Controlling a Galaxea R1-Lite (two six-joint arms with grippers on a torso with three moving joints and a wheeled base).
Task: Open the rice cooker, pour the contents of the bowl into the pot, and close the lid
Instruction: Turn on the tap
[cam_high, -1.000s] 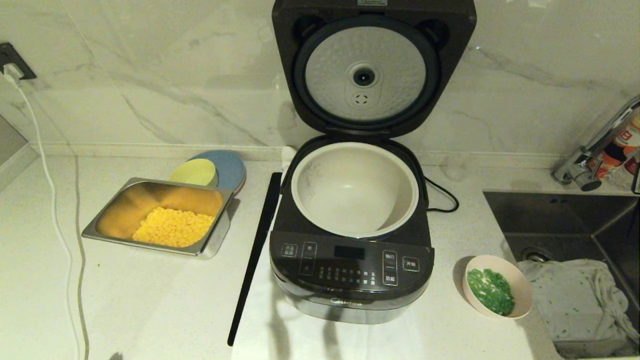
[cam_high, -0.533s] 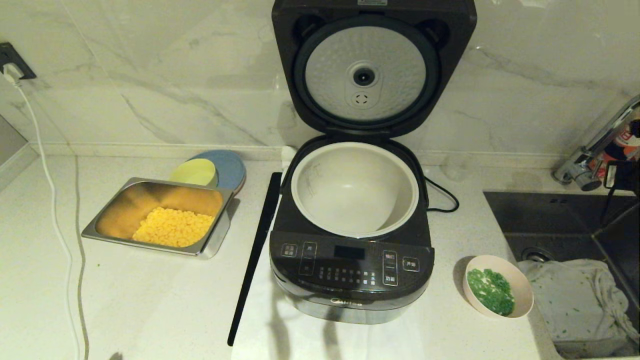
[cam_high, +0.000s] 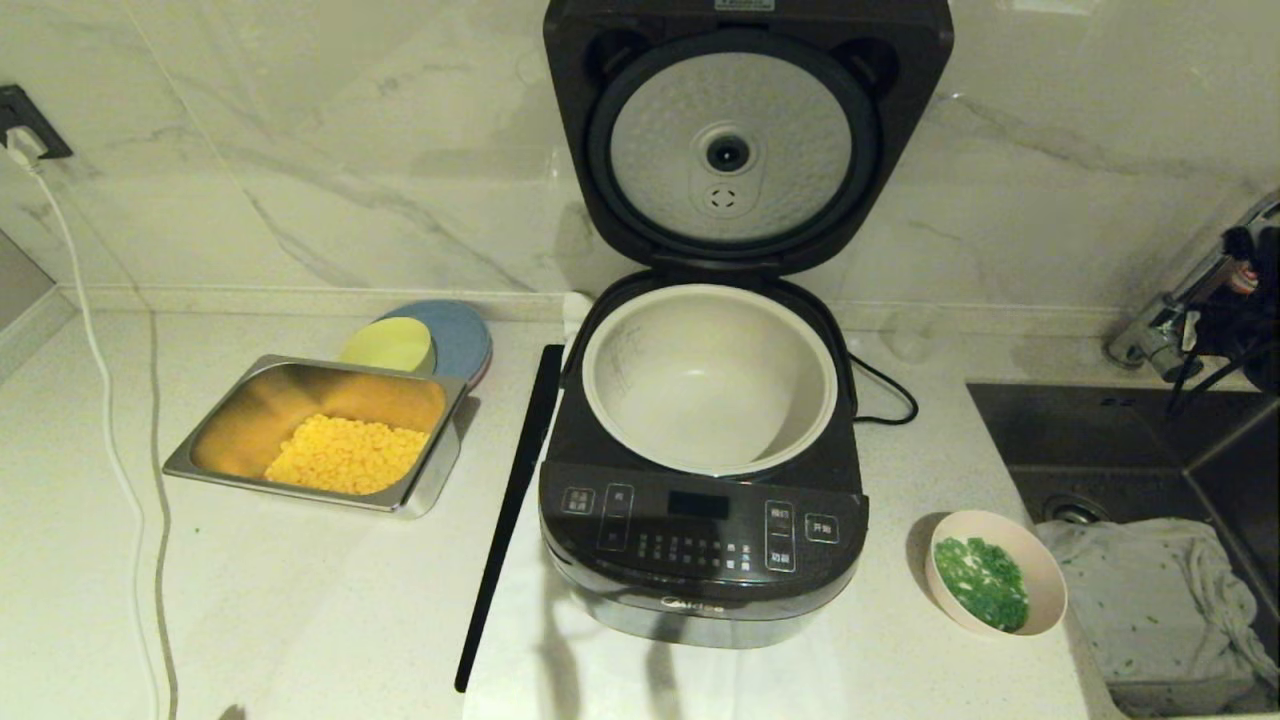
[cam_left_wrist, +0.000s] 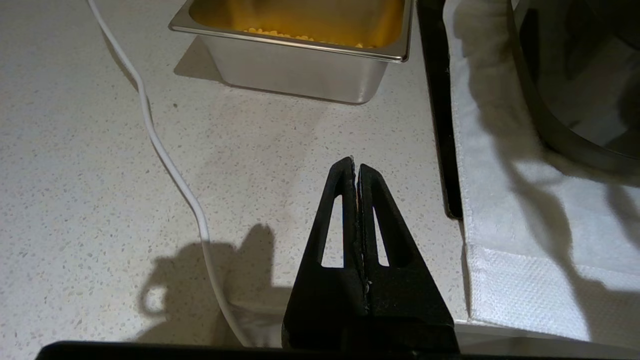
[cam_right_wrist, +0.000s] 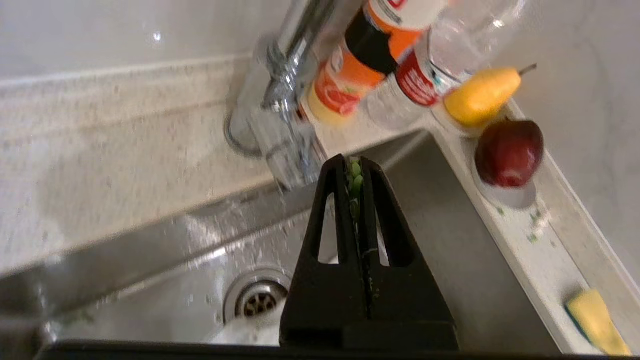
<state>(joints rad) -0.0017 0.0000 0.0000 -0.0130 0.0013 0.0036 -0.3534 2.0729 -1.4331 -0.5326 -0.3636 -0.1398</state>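
Observation:
The rice cooker (cam_high: 700, 540) stands mid-counter with its lid (cam_high: 745, 150) swung upright, dimpled silver underside facing me. The cream pot (cam_high: 622, 350) inside holds nothing. To the cooker's right, by the sink, sits the small bowl (cam_high: 1047, 572) of green chopped bits (cam_high: 985, 582). My right arm (cam_high: 1245, 320) shows at the far right beside the faucet. The right gripper (cam_right_wrist: 354, 161) hangs shut over the sink, a few green bits stuck between its fingers. My left gripper (cam_left_wrist: 355, 165) is shut and holding nothing, at the counter's front edge, in front of the steel tray, out of the head view.
Left of the cooker are a steel tray (cam_high: 190, 455) of corn, a yellow-green bowl (cam_high: 390, 345) on a blue plate (cam_high: 465, 335), a black strip (cam_high: 510, 510) and a white cable (cam_high: 110, 420). The sink (cam_high: 1120, 430) holds a cloth (cam_high: 1160, 600). Bottles (cam_right_wrist: 370, 55), a pear (cam_right_wrist: 480, 95) and an apple (cam_right_wrist: 507, 152) line its ledge.
My right arm has come into the head view at the far right and moved inward beside the faucet. The cooker, pot and bowl have not moved.

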